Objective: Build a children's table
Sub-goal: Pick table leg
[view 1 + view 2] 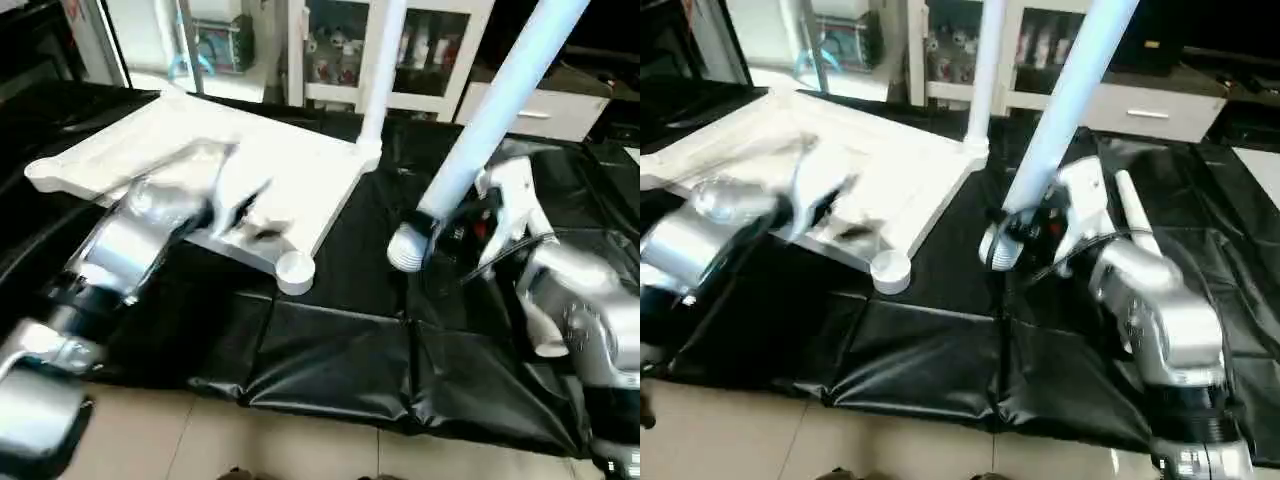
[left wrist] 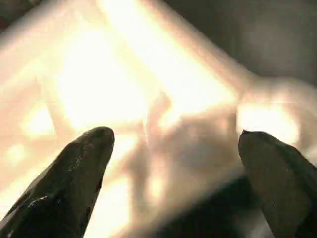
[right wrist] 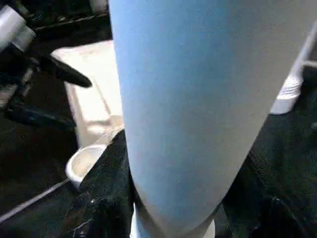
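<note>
right claw [image 1: 445, 235] clamped on tilted leg [image 1: 495, 110]; left claw [image 2: 173, 173] spread wide above tabletop [image 1: 300, 165]

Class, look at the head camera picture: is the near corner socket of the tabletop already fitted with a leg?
No: the near corner socket of the tabletop stands open, while the right gripper holds a leg apart from it.

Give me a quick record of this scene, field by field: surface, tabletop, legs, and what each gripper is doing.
surface: black mat
tabletop: white, upside down, one leg standing in its far corner socket
near corner socket: empty
left gripper: open, above the tabletop
right gripper: shut on second leg, near its ribbed end, leg tilted
</note>
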